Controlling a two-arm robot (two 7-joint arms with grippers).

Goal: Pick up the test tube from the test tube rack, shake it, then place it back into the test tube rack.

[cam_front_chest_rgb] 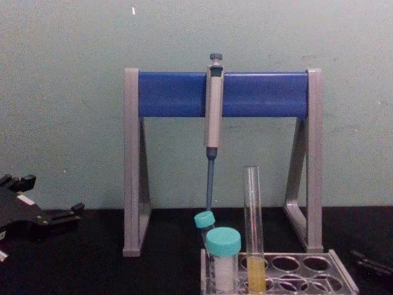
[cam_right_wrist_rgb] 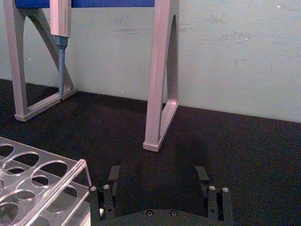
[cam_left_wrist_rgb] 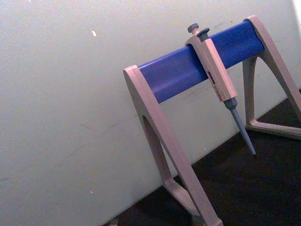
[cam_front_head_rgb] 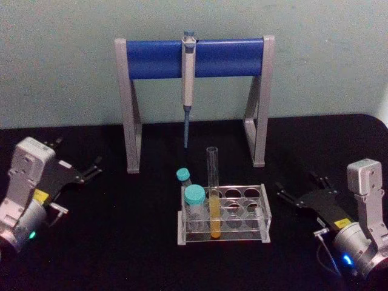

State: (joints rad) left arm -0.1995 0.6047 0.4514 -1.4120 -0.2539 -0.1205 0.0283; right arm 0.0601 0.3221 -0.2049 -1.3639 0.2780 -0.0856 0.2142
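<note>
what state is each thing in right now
test tube: upright in the rack, uncapped, yellow liquid in its lower part
test tube rack: flat on the table, most holes empty
wide teal-capped tube: capped, in the rack
pipette: hanging on its stand
right gripper: jaws open, empty
left gripper: empty

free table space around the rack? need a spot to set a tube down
Bare black table between left gripper and test tube rack, and under the pipette stand. Tighter between the rack and right gripper. The rack's left holes are crowded.
</note>
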